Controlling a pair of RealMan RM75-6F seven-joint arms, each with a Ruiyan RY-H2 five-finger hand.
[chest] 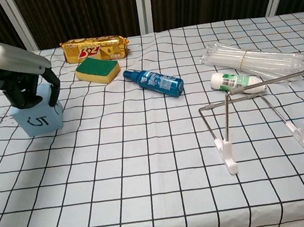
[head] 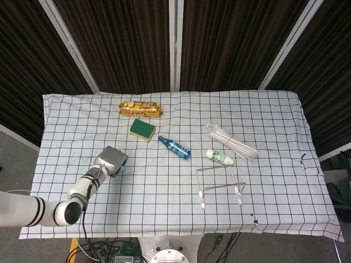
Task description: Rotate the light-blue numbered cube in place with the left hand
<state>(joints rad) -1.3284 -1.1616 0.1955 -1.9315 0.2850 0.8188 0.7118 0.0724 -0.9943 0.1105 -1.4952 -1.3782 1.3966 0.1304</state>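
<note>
The light-blue numbered cube stands on the checked cloth at the left, one face with a dark numeral turned toward the chest camera. My left hand sits on top of it, dark fingers curled down over its top and right side, gripping it. From the head view the grey back of the left hand hides nearly all of the cube. My right hand shows in neither view.
A green-and-yellow sponge and a gold biscuit packet lie behind the cube. A blue spray bottle, a white tube, a clear plastic bundle and a wire stand lie to the right.
</note>
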